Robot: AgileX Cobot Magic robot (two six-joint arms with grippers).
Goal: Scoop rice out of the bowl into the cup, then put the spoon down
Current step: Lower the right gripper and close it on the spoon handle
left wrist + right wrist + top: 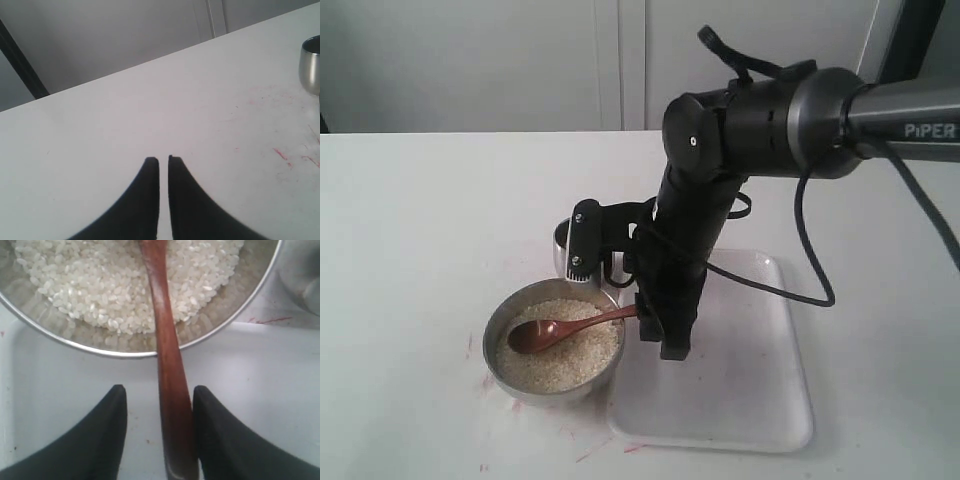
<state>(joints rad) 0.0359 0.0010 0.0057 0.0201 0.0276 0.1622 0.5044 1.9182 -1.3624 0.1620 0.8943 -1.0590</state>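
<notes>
The wide steel bowl [500, 325] holds white rice [565, 360]. On the rice rests the oval head of the dark wooden spoon [548, 332], its handle crossing the rim toward my right gripper [655, 325]. In the right wrist view the bowl [40, 320], rice [100, 285] and spoon [170, 370] show close up. The right gripper [159, 388] is open astride the handle: one finger [215, 430] touches it, the other stands apart. The small steel cup [561, 243] stands behind the bowl, also as the cup [311, 65]. My left gripper [163, 160] is shut and empty over bare table, unseen in the exterior view.
A white tray [740, 400] lies right of the bowl, under the right gripper, and shows as the tray [60, 390]. Red marks [281, 154] stain the white table [410, 230] near the bowl. The right arm [760, 120] reaches in from the upper right.
</notes>
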